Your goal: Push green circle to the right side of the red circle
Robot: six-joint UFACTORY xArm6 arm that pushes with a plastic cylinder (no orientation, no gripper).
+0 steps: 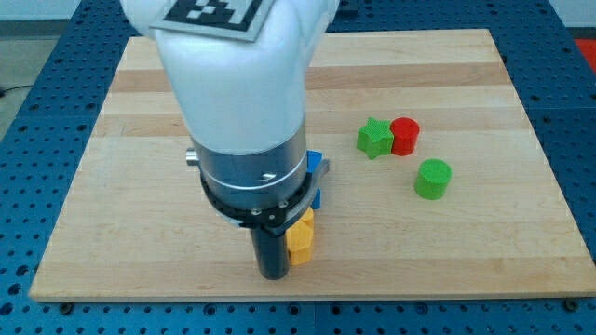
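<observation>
Barely begun: green circle (432, 179) sits at five o'clock of red circle (405, 136), apart. My tip (273, 274) far off beside yellow block (300, 238). No pincer fitted.

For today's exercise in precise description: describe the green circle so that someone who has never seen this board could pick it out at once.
Start at the wooden board and look to the view's right half, where three blocks lie. The green circle sits alone, below and to the right of the touching green star and red circle. It is the only round green block.
</observation>
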